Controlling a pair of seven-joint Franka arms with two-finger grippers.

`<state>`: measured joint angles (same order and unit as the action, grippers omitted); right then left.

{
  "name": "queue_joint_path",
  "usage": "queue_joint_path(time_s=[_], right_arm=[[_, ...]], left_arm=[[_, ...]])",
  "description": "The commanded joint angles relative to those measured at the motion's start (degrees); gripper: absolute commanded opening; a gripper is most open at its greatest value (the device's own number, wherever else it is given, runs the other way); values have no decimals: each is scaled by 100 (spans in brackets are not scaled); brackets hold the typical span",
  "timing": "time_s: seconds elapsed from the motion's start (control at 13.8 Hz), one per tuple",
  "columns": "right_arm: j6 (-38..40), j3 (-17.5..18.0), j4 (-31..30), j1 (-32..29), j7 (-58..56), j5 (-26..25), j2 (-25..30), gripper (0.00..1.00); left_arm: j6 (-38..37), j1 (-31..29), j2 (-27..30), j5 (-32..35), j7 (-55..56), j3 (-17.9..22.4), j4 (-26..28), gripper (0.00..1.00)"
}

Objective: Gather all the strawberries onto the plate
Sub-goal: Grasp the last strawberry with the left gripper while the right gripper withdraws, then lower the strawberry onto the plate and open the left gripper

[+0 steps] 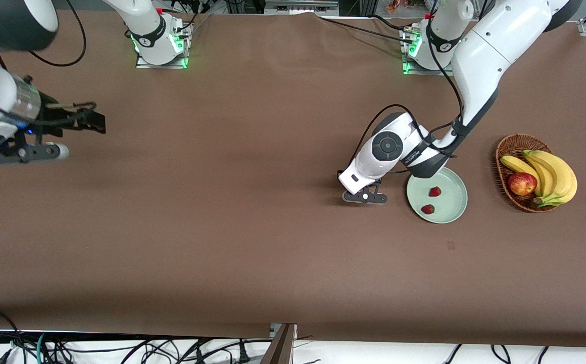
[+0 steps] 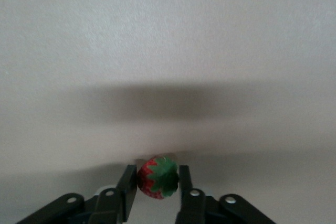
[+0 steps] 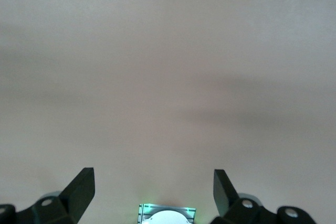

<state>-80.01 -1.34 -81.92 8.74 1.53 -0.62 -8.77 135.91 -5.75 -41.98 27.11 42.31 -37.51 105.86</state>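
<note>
The pale mint-green plate lies toward the left arm's end of the table. Two strawberries lie in it. My left gripper is low over the table, right beside the plate's rim on the side toward the right arm. In the left wrist view its fingers press on both sides of the third strawberry, red with a green cap. That berry is hidden under the hand in the front view. My right gripper is moving, open and empty at the right arm's end of the table.
A brown wicker basket with bananas and a red apple stands beside the plate, closer to the left arm's end of the table. The brown table's edge nearest the front camera has cables below it.
</note>
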Motion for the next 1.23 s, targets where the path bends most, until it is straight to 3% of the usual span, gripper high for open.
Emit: queue_joint_path(time_s=[0.0, 0.22, 0.36, 0.58, 0.72, 0.8, 0.87, 0.94, 1.16], right_arm=[[-5, 160, -307, -267, -56, -70, 673, 100], [39, 186, -578, -363, -47, -88, 946, 100], [108, 186, -703, -443, -187, -79, 983, 100], [170, 178, -580, -382, -188, -132, 825, 100], [144, 160, -562, -408, -206, -114, 816, 100], [109, 169, -554, -408, -206, -123, 807, 100], [109, 169, -475, -399, -206, -114, 729, 100], [118, 169, -344, -382, -206, -106, 658, 100], [109, 178, -307, -346, -188, -114, 614, 100]], left_arm=[[-352, -119, 276, 180, -195, 7, -83, 0], [-1352, -645, 593, 22, -940, -194, -381, 1], [-2030, -1328, 681, -127, -1896, -475, -505, 2], [-2297, -2481, 682, -136, -3585, -740, -401, 9], [-2297, -2738, 673, -136, -4001, -732, -278, 13], [-2288, -2773, 664, -136, -4011, -723, -259, 29], [-2297, -2774, 664, -119, -4011, -723, -268, 85], [-2314, -2774, 664, -127, -4011, -723, -285, 100], [-2550, -2774, 708, -136, -3993, -758, -513, 100]])
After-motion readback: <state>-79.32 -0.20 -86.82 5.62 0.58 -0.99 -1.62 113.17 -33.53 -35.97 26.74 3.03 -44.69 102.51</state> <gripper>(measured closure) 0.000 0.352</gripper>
